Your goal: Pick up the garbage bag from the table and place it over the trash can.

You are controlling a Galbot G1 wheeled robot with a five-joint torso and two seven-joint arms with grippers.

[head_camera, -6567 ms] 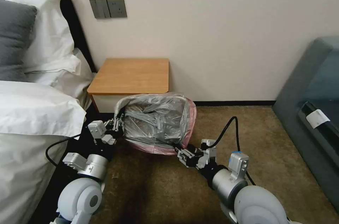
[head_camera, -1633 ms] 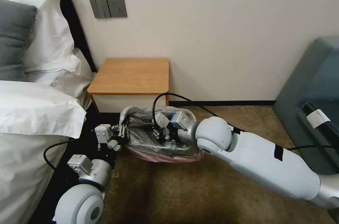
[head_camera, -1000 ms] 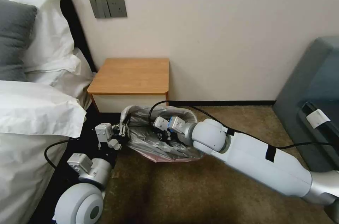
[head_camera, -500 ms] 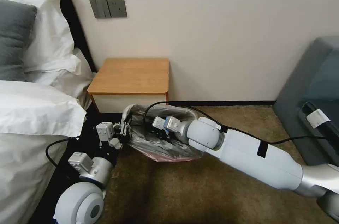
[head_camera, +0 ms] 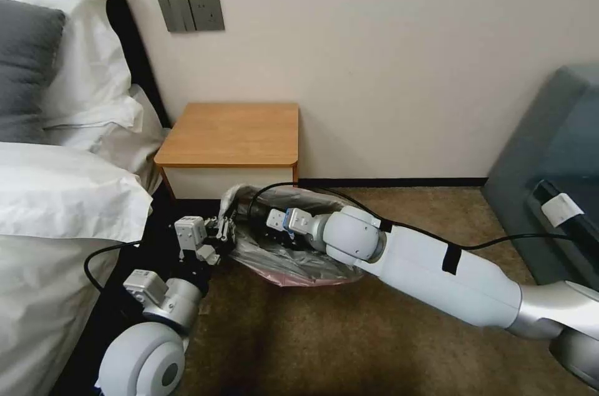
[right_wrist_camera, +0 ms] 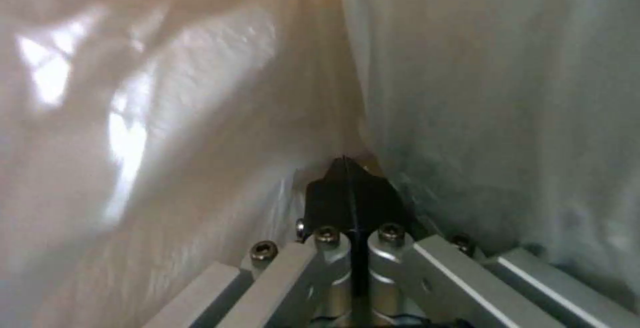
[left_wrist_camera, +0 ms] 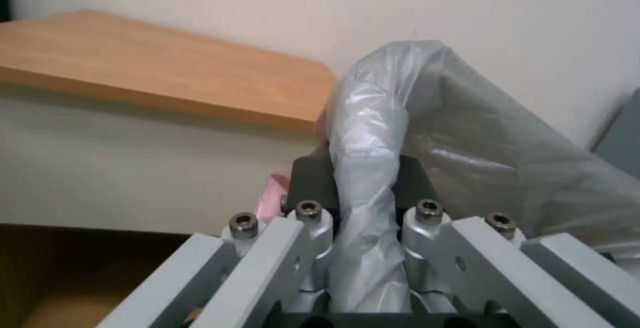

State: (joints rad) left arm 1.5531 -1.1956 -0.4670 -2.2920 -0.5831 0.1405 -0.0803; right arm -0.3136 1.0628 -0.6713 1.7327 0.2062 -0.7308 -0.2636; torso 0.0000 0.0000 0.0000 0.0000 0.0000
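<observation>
The grey garbage bag hangs from my left gripper above the carpet in front of the table; its pink edge hangs on the near side. The trash can is not in view. My left gripper is shut on the bag's left edge, and in the left wrist view a fold of the bag runs between the fingers of that gripper. My right arm reaches across, with the right gripper down inside the bag. In the right wrist view this gripper is shut, its tips pressed into a crease of the bag.
A bed with white bedding stands close on the left. A grey sofa is at the right. The wall runs behind the table. Black cables trail over the bag's far rim. Open carpet lies in front.
The right arm left the bag's near rim, swung over and pushed down into the bag, sliding left toward the table. The left gripper kept its hold and edged slightly right.
</observation>
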